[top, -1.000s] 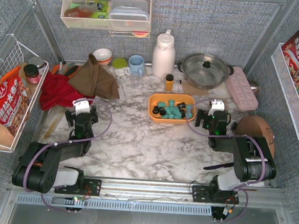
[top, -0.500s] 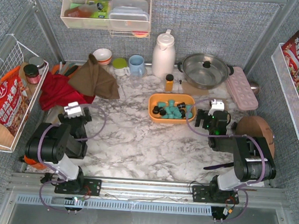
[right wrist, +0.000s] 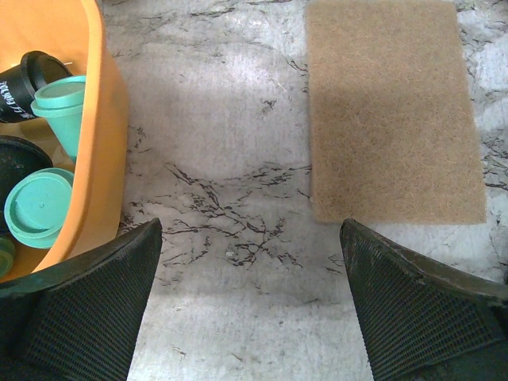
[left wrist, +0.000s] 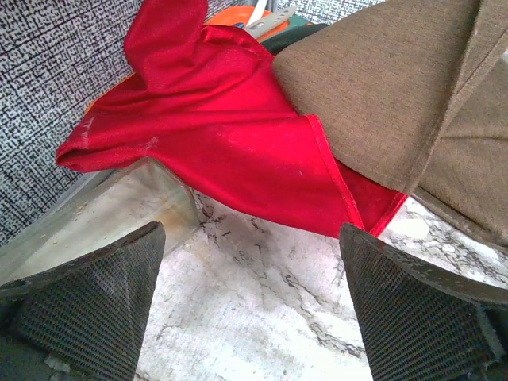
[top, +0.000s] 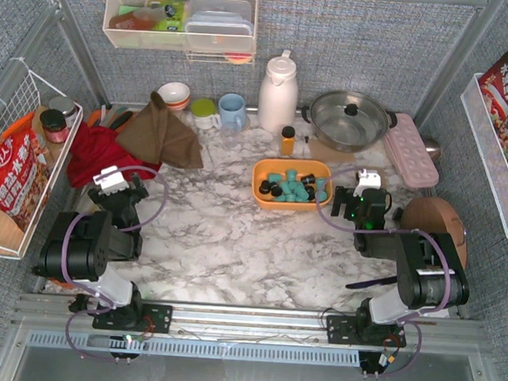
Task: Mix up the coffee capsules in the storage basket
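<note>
I see both pairs spread, empty: left jaws facing the red cloth (left wrist: 222,135), right jaws beside the basket (right wrist: 107,143) of capsules (right wrist: 36,208).

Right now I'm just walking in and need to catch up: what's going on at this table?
Nothing is being held. The right gripper is open, hovering just right of the orange storage basket, where teal and black coffee capsules lie jumbled. The left gripper is open too, far off by a red cloth.
</note>
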